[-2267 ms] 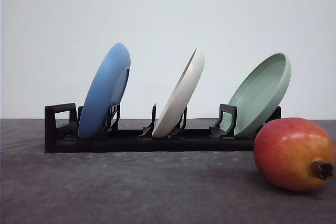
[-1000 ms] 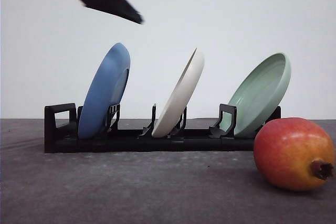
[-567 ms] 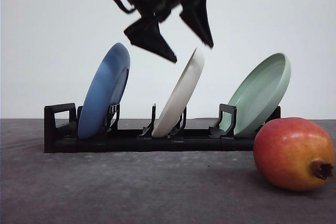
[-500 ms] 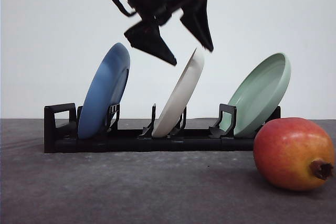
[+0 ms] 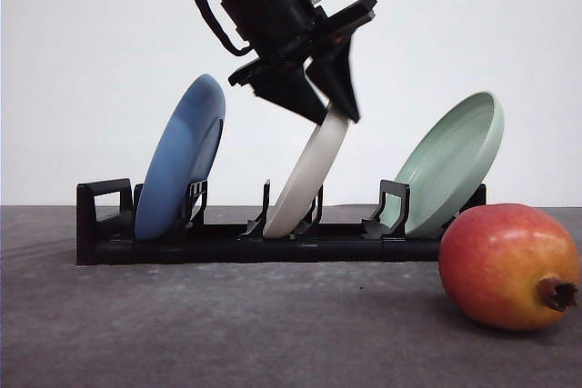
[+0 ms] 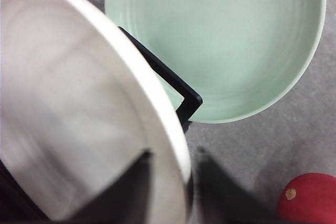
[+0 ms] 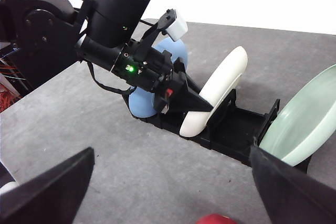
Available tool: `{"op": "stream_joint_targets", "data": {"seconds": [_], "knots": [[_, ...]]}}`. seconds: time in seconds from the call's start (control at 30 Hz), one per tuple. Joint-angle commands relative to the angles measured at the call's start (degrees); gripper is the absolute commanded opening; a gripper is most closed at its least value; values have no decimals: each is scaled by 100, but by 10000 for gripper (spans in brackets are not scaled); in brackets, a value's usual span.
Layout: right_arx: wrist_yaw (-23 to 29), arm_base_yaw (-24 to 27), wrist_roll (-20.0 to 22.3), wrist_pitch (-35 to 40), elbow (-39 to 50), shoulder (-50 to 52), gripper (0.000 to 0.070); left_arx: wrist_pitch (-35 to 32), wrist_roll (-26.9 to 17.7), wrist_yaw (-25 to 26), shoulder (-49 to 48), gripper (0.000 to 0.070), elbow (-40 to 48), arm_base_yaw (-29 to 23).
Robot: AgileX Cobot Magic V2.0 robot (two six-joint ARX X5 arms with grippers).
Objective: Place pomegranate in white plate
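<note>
Counting: plates three, white plate (image 5: pixel 309 170) racked in the middle; pomegranate (image 5: pixel 509 266) one.
Left gripper (image 5: pixel 329 108): fingers straddling the white plate's rim.
Right gripper (image 7: pixel 168 187): spread wide.

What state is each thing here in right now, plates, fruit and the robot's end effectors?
white plate: leaning in the rack's middle slot, its top rim between the left end effector's fingers.
blue plate: leaning in the rack, untouched.
green plate: leaning in the rack, untouched.
pomegranate: lying on the table, untouched.
rack: on the table, holding three plates.
left end effector: straddling the white plate's rim.
right end effector: open, empty.
</note>
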State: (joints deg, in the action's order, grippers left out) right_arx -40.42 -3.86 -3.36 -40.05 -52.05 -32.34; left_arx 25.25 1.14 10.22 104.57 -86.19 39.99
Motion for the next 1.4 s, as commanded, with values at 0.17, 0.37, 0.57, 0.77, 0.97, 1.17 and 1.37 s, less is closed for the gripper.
{"op": "stream_joint_targets", "data": {"seconds": [0.17,0.37,0.57,0.77,0.97,1.17,1.37], "knots": [[-7,-13,-71,55,-87,-17,604,-32,167,14,126,0,-151,65],[-7,-13,-71,55,-87,-17,604,52,295,31,-136,0,-151,108],[-7,-13,-71,55,-87,-17,604,163,471,45,-720,0,-151,250],[-7,-13,-69,55,-87,-17,603,493,602,380,-1524,0,-151,526],[-9,-13,-70,54,-87,-17,604,1650,522,411,-2306,0,-151,1057],[-11,-13,-82,12,-87,-15,604,3031,404,-517,-2669,1,-148,1887],[-20,-13,-229,-37,-87,-15,603,3534,595,-1847,-2668,1,266,2868]]}}
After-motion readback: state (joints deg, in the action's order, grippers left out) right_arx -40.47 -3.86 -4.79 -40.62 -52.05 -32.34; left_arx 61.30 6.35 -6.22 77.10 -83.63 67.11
